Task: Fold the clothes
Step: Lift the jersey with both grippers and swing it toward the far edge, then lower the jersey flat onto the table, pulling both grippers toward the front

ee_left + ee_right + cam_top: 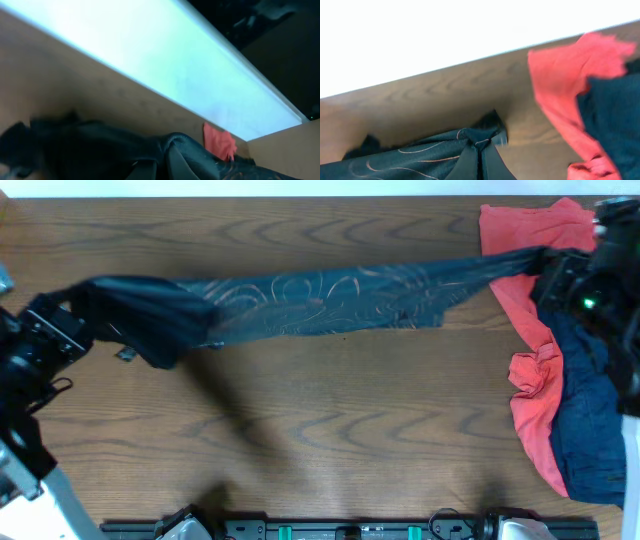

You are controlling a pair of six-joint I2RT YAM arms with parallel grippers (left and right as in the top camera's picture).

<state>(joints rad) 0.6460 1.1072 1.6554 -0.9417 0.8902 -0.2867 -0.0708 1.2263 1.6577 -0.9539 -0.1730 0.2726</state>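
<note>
On the left, my left end effector point(78, 320) is pinched onto the bunched left end of the dark teal-blue jersey point(320, 302). The jersey hangs taut in a band across the far half of the counter point(330, 440), lifted enough to throw a shadow. It looks thin and slippery, so I judge a hard pull could tug it out of either grip or let it settle twisted. On the right, my right end effector point(552, 268) is clamped on the other end just above the red garment point(530, 380), beside the navy garment point(590, 430); lowering there could snag them. No writing is readable: only fine orange-and-white contour lines show.
</note>
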